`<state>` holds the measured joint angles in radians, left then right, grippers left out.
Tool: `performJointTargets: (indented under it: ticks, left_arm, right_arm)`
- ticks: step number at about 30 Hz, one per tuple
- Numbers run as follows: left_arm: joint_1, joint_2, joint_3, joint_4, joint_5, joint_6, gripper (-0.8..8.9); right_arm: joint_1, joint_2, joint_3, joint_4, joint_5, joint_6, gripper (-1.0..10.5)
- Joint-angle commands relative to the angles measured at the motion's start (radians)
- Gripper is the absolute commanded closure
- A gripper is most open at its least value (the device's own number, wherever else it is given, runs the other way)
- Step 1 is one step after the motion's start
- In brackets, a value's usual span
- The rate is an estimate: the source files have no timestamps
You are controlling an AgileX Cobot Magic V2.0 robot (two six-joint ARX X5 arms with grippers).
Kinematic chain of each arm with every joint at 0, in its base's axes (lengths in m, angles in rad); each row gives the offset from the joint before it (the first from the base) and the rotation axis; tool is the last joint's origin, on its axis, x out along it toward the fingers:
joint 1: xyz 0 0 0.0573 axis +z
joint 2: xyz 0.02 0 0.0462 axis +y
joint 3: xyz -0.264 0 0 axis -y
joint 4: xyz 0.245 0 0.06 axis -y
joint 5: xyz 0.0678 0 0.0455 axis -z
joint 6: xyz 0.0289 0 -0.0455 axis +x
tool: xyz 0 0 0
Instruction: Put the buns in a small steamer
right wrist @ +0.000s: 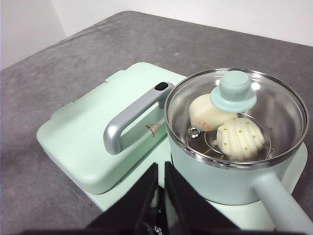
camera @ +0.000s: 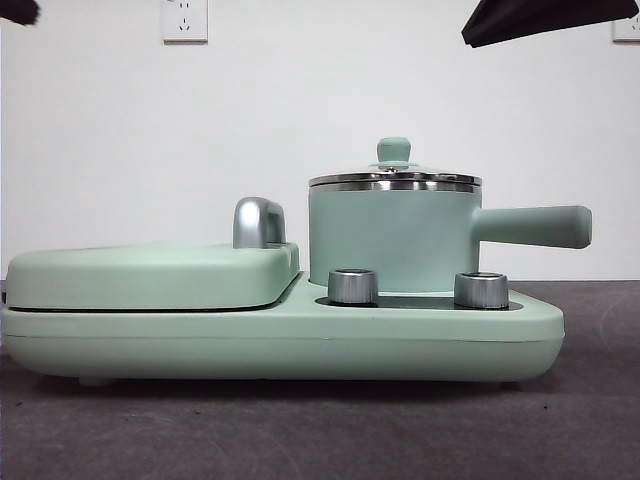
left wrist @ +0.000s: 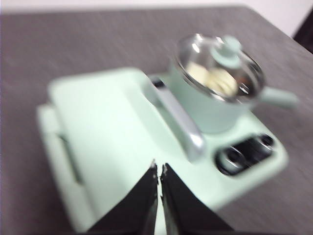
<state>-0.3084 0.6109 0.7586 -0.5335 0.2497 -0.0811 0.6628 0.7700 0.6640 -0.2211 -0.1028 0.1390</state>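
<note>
Right gripper [right wrist: 161, 169]: closest thing in its own wrist view, jaws pinched to a thin slit, nothing between them, hanging above the appliance just short of the pot.
Left gripper [left wrist: 158, 169]: same story, jaws nearly together and empty, over the flat griddle [left wrist: 102, 132]; that picture is blurred.
Small steamer [right wrist: 234, 166]: sitting on the right half of the green base, straight handle pointing away from the griddle, glass lid [right wrist: 274, 107] seated on the steel rim.
Buns: both already inside under the glass, resting on a wire rack; smooth bun [right wrist: 205, 113] on the griddle side, ridged bun [right wrist: 240, 139] with green flecks touching it.
Step in hand: looks like the finish, so my call is the right arm stays still and the left simply moves away, staying clear of the lid knob [right wrist: 234, 90] and the chrome handle [right wrist: 129, 117].
Wrist views versus front: only from above do you see the buns; the front view shows just the pot wall [camera: 390, 235], the two steel dials [camera: 352, 286] and dark arm tips at the top corners.
</note>
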Motion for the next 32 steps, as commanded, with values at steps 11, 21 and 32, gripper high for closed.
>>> performJointTargets:
  ticks: [11, 21, 32]
  left_arm:
    - [0.299, -0.339, -0.490, 0.495, 0.000, 0.051, 8.01]
    - [0.324, -0.557, -0.746, 0.536, -0.197, 0.012, 8.01]
    - [0.317, -0.608, -0.746, 0.527, -0.202, 0.016, 8.01]
  right_arm:
    - [0.009, 0.005, 0.007, 0.011, -0.002, 0.007, 9.3]
    - [0.009, 0.005, 0.007, 0.011, -0.002, 0.007, 9.3]
    - [0.009, 0.005, 0.007, 0.011, -0.002, 0.007, 9.3]
